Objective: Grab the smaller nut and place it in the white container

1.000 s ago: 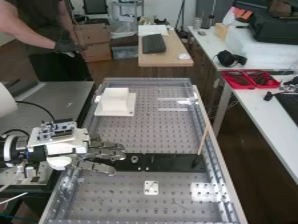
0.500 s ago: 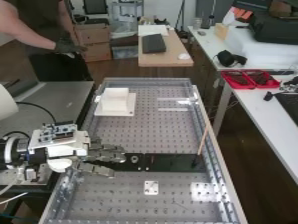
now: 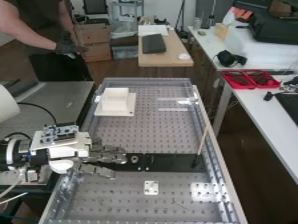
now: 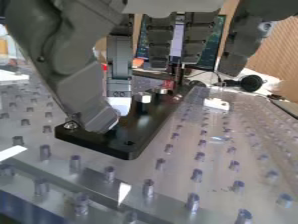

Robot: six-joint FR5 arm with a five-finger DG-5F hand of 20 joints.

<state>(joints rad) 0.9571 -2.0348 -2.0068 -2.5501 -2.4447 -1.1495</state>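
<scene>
Over at the 9 o'clock side of the bench [image 3: 159, 132], seen from the high view with 12 as the far end, the robot's hand [image 3: 105, 156] is hanging around the near end of the black plate [image 3: 173, 162]. It's pretty wide open, fingers reaching out fairly straight and the thumb apart from them, with nothing gripped. The wrist view has the hand [image 4: 76, 65] right by that plate's end, though I honestly can't tell if it's touching

As for the nuts, two little shiny metal pieces are on the plate at 3 o'clock from the hand, a nearer one [image 4: 143, 97] and a farther one [image 4: 161, 91]. They're apart from each other, and the smaller nut should be one of those, but they're too tiny for me to say which

The white container [image 3: 115, 102] sits at roughly 12 o'clock from the hand, up on the bench and well apart from the black plate. A small white square plate [image 3: 151, 187] lies at about 4 o'clock, and a thin wooden stick [image 3: 203, 139] leans at nearly 3, its dark end over the black plate
</scene>
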